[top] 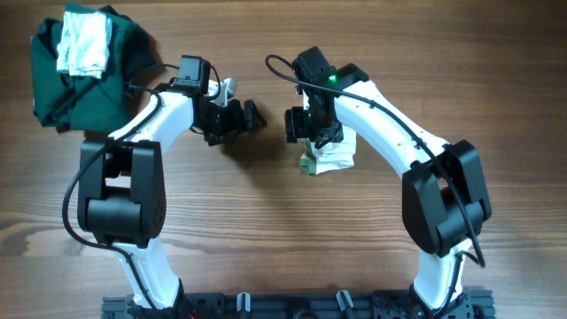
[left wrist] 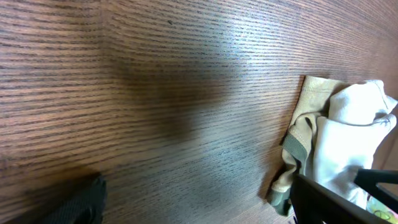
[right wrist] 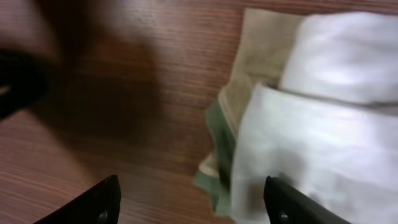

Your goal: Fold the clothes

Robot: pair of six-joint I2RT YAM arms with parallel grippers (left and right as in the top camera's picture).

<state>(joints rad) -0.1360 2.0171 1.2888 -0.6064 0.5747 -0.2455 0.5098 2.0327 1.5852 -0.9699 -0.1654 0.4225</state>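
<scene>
A small cream-white garment [top: 332, 158] lies bunched on the wooden table [top: 266, 230], right of centre, directly beneath the right gripper [top: 310, 133] in the overhead view; the right arm reaches in from the near right side and its claw hangs released over the cloth's left part, grasping nothing; from the right wrist camera its two dark fingertips [right wrist: 102, 200] stand wide apart at the bottom of the picture, one over bare wood, the other over the white fabric; a khaki-tan panel [right wrist: 261, 56] runs along the garment's left side there, with a green-edged trim [right wrist: 219, 134] showing below it against the table; the left gripper [top: 239, 122] sits just to the left, apart from the garment, its jaws spread and empty, pointing toward the right gripper across a strip of bare wood; the left wrist camera looks over woodgrain and a soft shadow to the garment at the picture's right edge, tan and green edging turned toward the lens, white folds behind; in the table's far left corner a large dark green garment [top: 71, 89] lies heaped, well apart from both grippers, with a whitish-grey cloth [top: 84, 44] resting on top of it
</scene>
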